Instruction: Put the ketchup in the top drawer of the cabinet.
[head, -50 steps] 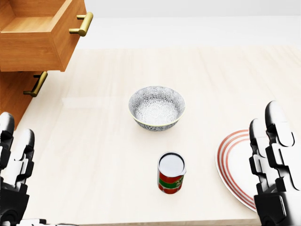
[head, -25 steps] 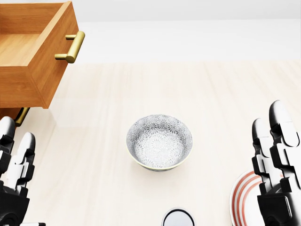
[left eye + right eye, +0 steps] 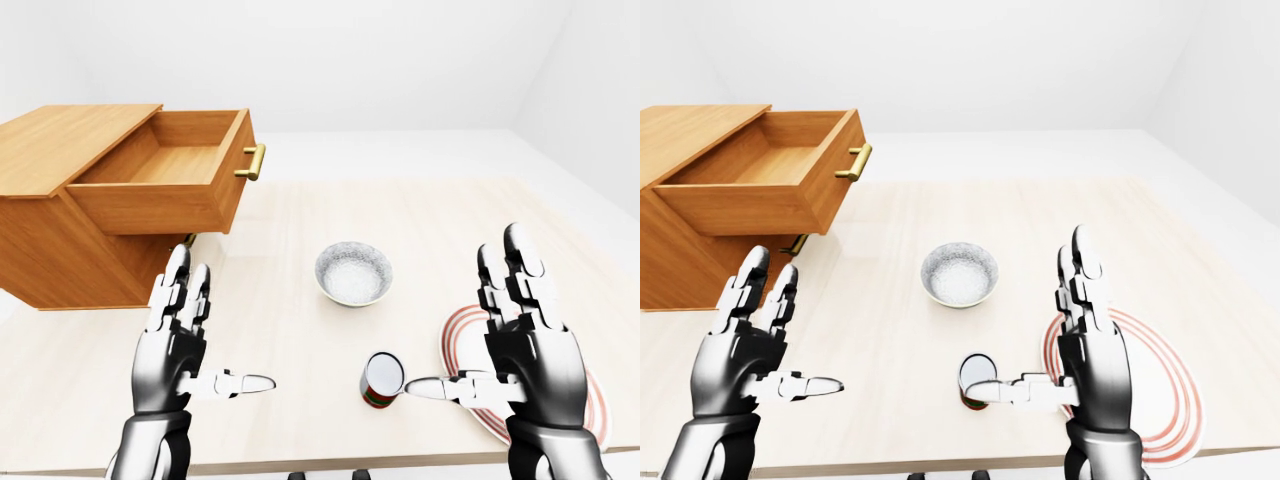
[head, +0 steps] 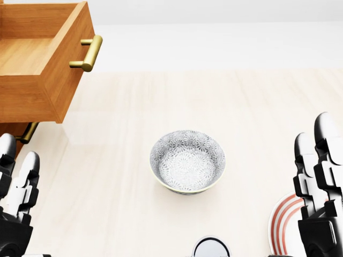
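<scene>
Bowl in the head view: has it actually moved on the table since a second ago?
No. The bowl sits lower, but the drawer shifted with it: the camera moved.

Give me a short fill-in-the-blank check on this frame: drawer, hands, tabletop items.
1. The top drawer of the cabinet is pulled ____.
2. Both the left hand and the right hand hold ____.
3. The patterned bowl contains ____.
4. The striped plate lies to the can's ____ in the eye views.

Missing words: open; nothing; nothing; right
</scene>
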